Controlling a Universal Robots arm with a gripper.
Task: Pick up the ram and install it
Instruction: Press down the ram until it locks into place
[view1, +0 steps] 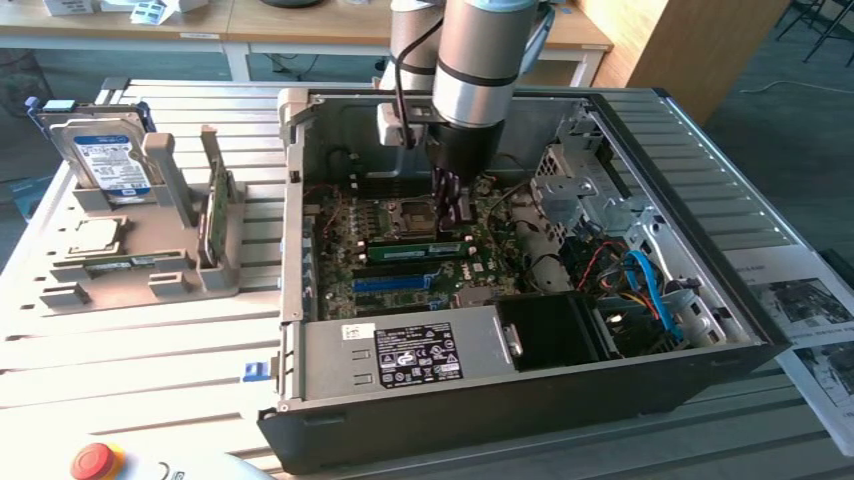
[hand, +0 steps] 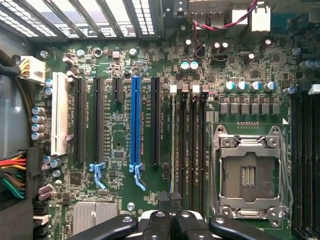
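1. Slatted metal table (view1: 134, 340), carrying an open black computer case (view1: 534, 405) lying on its side, with printed sheets (view1: 817, 300) just beside it on the exterior view's right.
2. Robot arm (view1: 474, 60) reaching straight down into the case, over the green motherboard (view1: 340, 225).
3. Grey power supply (view1: 400, 350) with a black label, along the case's near wall.
4. Grey holding fixture (view1: 80, 290) on the table, at the exterior view's left, well apart from the gripper; in it a silver hard drive (view1: 110, 155) with a blue label, upright, and a green expansion card (view1: 214, 205), on edge.
5. Gripper (view1: 451, 212), clenched tight with nothing between the dark fingertips (hand: 164, 200), low over the memory slots.
6. The ram (view1: 416, 250), standing on its long edge in a slot on the motherboard, just below the gripper; cannot tell whether touching.
7. In the wrist view: empty processor socket (hand: 248, 175) with its metal frame, on one side of the memory slots; long blue expansion slot (hand: 135, 125) on the other.
8. Red button (view1: 96, 460) at the table's near edge.
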